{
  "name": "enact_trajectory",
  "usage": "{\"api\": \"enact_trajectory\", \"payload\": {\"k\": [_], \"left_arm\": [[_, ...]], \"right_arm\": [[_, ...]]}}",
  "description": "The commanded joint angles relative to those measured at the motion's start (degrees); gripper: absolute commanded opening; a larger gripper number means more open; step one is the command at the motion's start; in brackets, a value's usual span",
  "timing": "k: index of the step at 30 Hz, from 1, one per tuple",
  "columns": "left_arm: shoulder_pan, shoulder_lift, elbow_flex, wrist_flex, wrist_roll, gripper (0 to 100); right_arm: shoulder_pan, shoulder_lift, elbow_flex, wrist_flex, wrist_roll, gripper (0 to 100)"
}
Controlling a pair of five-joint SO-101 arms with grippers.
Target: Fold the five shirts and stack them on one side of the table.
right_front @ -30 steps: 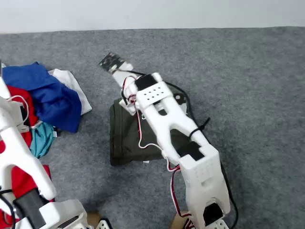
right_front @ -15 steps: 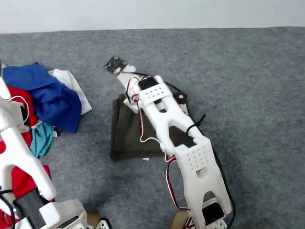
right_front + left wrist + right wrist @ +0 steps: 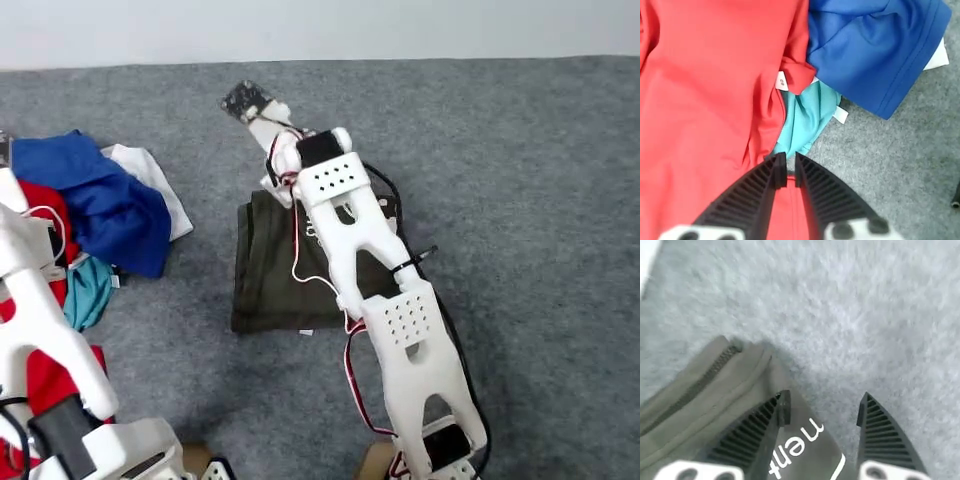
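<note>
Left gripper (image 3: 788, 162): nearest, at about 8 o'clock on the table. It hangs over the red shirt (image 3: 705, 100) with the jaws drawn almost together, only a thin slit between them. Can't tell whether any red cloth is caught there.

Teal shirt (image 3: 802, 117): just past the tips, tucked under the red one.

Olive shirt (image 3: 265, 285): next out, near table centre and a bit toward 9 o'clock. It lies flat as a rough folded rectangle on the grey felt table (image 3: 520, 180), well apart from the pile.

Right gripper (image 3: 822, 407): at the olive shirt's 12 o'clock edge, jaws spread wide and empty. One finger is above the cloth, the other above bare felt.

Blue shirt (image 3: 105, 205) and white shirt (image 3: 150, 170): farther out around 10 o'clock, crumpled. Blue lies on top of white and overlaps the red.

Handling, my read:
- Cloth is light, limp and non-fragile, and it drapes the moment it's lifted.
- Pinching one layer would probably peel the fold open, so bite the thick folded edge near a corner, through all layers.
- Felt likely grabs fabric, so dragging may ruck the fold. Lift rather than slide.
- Unfolded shirts are best taken at a shoulder or hem seam.
</note>
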Motion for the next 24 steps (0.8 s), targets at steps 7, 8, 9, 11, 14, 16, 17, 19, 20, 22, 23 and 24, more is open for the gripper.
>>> {"api": "enact_trajectory", "payload": {"k": [7, 8, 9, 11, 14, 16, 17, 19, 20, 22, 23, 24], "left_arm": [[-0.2, -2.8, -0.3, -1.1, 0.4, 5], [-0.2, -2.8, -0.3, -1.1, 0.4, 5], [-0.2, -2.8, -0.3, -1.1, 0.4, 5], [-0.2, -2.8, -0.4, -1.1, 0.4, 5], [-0.2, -2.8, -0.4, -1.1, 0.4, 5], [-0.2, -2.8, -0.4, -1.1, 0.4, 5], [-0.2, -2.8, -0.4, -1.1, 0.4, 5], [-0.2, -2.8, -0.4, -1.1, 0.4, 5], [-0.2, -2.8, -0.4, -1.1, 0.4, 5], [-0.2, -2.8, -0.4, -1.1, 0.4, 5], [-0.2, -2.8, -0.4, -1.0, 0.4, 5], [-0.2, -2.8, -0.3, -0.9, 0.4, 5]], "right_arm": [[-6.0, -0.7, -18.5, 20.3, -0.1, 23.1], [-6.5, -0.7, -18.8, 21.7, -1.2, 23.1], [-6.6, -0.7, -18.8, 22.8, -2.8, 23.1], [-7.0, -0.7, -18.6, 24.0, -6.2, 23.1], [-7.5, -1.0, -18.4, 24.1, -11.0, 23.0], [-8.5, -1.5, -16.8, 24.3, -13.0, 22.9], [-9.2, -1.9, -15.6, 24.4, -14.1, 22.1], [-10.5, -3.3, -11.4, 24.4, -16.1, 17.4], [-11.3, -4.1, -9.0, 24.3, -16.5, 14.5], [-12.9, -6.2, -3.4, 24.3, -16.9, 9.6], [-13.5, -7.3, -0.4, 24.2, -16.9, 8.1], [-14.0, -8.3, 2.4, 24.2, -17.1, 7.5]]}}
